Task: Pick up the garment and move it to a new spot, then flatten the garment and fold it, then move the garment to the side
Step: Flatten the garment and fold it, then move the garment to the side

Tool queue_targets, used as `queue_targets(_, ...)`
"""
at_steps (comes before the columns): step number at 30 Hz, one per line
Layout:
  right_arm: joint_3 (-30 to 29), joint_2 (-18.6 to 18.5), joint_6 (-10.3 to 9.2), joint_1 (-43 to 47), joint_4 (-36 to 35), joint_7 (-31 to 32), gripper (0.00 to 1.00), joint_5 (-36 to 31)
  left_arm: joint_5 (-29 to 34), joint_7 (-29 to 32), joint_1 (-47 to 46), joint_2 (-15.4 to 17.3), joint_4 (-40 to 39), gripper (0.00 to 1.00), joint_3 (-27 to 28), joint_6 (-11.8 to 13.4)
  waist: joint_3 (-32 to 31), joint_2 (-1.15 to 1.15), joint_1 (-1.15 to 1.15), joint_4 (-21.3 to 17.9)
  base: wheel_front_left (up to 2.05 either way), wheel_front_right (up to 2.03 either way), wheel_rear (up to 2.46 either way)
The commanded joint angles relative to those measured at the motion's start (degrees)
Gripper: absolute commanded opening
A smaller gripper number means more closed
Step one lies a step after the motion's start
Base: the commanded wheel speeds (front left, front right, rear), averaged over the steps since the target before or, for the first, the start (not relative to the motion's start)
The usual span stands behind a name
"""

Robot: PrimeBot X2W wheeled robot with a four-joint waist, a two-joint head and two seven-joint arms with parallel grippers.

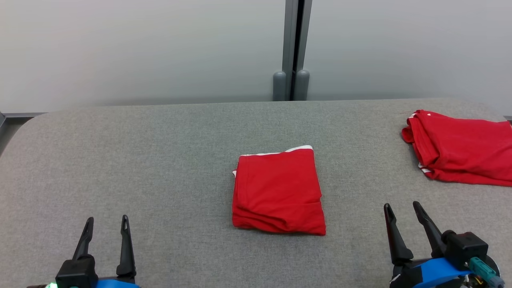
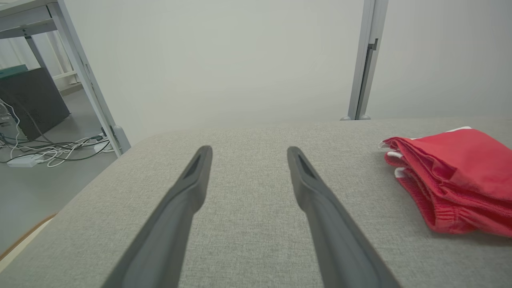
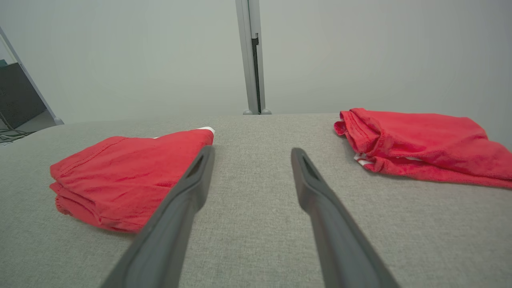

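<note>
folded red garment (image 1: 278, 192), white-trimmed, is lying centred on grey table (image 1: 160, 160); second red garment (image 1: 460, 148) is sitting far right. left gripper (image 1: 107, 218) and right gripper (image 1: 401, 205) are hovering empty, jaws wide apart.

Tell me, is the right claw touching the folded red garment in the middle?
Apart. The head view shows bare grey tabletop between the open right gripper and the folded red garment.

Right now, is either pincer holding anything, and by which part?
Nothing held: left pincer and right pincer both stand open and empty, apart from the folded red garment.
</note>
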Motion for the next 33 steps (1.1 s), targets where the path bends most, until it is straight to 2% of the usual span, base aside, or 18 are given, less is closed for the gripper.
queue_targets(1,-0.24,-0.15,0.02,0.61,-0.49,0.28,1.00,-0.27,-0.16,0.42,-0.46,0.31,-0.51,1.00,0.18,0.23,0.08,0.01,0.00,0.12,0.00,0.00,0.00)
queue_targets(24,1.04,-0.14,0.02,0.86,-1.10,1.27,1.00,-0.53,-1.55,1.94,0.94,0.90,-3.68,1.00,-0.27,1.63,0.34,0.01,0.00,0.28,0.00,0.00,0.00)
queue_targets(29,4.09,-0.14,0.02,-4.03,-1.40,1.44,1.00,-1.02,-2.11,1.60,-0.31,0.74,-3.81,1.00,-0.63,1.98,1.97,0.01,0.00,0.75,0.00,0.00,0.00)
queue_targets(33,6.91,-0.16,0.02,-11.09,1.18,2.36,1.00,-2.49,-2.38,0.80,-1.73,0.57,-3.31,1.00,-1.14,1.95,3.77,0.01,0.00,1.42,0.00,0.00,0.00)
